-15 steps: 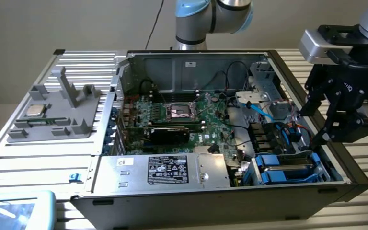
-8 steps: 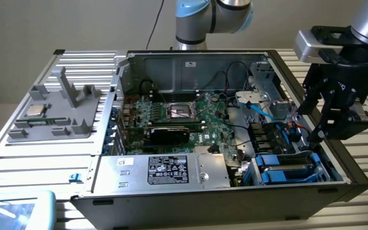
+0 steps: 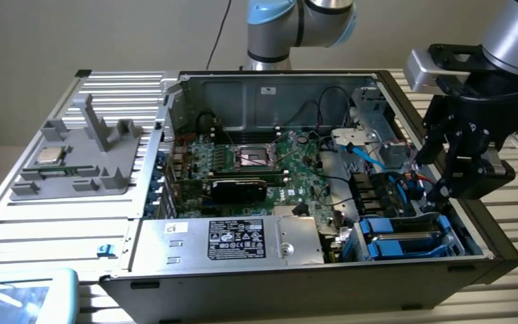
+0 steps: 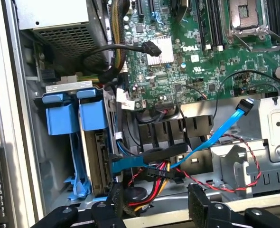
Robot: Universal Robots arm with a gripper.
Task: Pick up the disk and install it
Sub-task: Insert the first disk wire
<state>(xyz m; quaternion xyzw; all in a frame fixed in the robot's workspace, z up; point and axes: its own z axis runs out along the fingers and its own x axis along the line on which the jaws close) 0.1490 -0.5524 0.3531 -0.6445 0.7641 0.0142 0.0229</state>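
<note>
Occupying the near corner of the case [image 3: 286,287], exterior view's right, the disk [image 3: 403,236] is judged rigid, weighty, shock-sensitive, best gripped by its blue bracket [image 3: 394,252]. Just above, the gripper [image 3: 457,189] is held spread, nothing grasped.

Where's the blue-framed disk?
The disk sits in the case's corner at the exterior view's right, beside the silver box, below the gripper.

The disk [image 3: 401,241] sits in the computer case [image 3: 286,291], beside the power supply [image 3: 178,244].
</note>
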